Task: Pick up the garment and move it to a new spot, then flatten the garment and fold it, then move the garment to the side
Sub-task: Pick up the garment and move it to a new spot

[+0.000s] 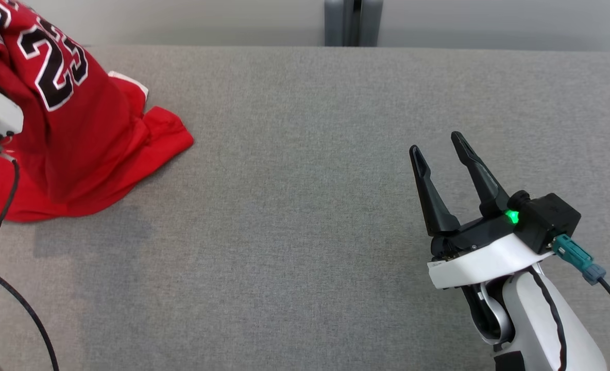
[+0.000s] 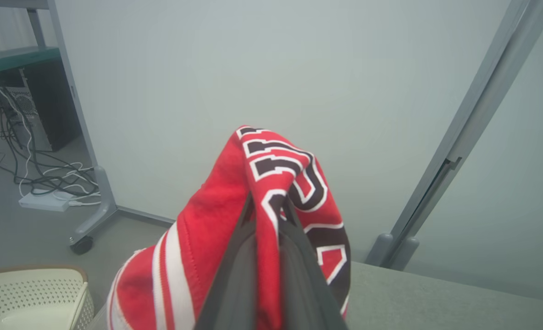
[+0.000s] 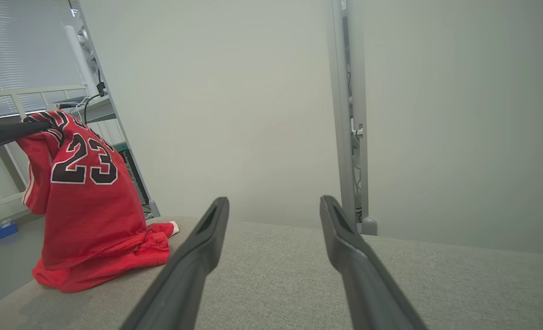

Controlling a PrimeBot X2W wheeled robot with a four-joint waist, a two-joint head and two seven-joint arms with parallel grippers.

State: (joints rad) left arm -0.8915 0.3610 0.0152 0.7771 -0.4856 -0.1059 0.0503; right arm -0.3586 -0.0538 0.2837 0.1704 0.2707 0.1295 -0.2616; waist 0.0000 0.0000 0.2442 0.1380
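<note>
1. The garment [image 1: 78,129], a red jersey with black, white-edged numerals, sits at the far left end of the grey tabletop [image 1: 305,206]. Its upper part is drawn up into a peak, while the hem lies crumpled on the surface. In the head view the top of the peak runs off the frame's corner.
2. The left pincer [image 2: 267,206] is clamped shut on a fold of that raised part. Its own wrist camera shows the two dark fingers pressed together, with red cloth squeezed between them and draped around them (the very tips are buried in fabric).
3. In the head view that arm's white wrist housing stands at the left edge, and the frame cuts off most of its fingers.
4. The right pincer [image 1: 437,144] hangs over bare tabletop toward the right, well apart from the garment, with its jaws spread wide and empty.
5. From the right wrist camera the numerals read 23. The jersey's far side is out of sight, and I cannot tell whether the hem reaches the tabletop's edge.
6. Past the tabletop, in the left wrist view, a cream perforated basket [image 2: 28,293] is cut off by the frame's bottom. A tangle of cables [image 2: 33,169] lies on the floor behind it, rather blurred.
</note>
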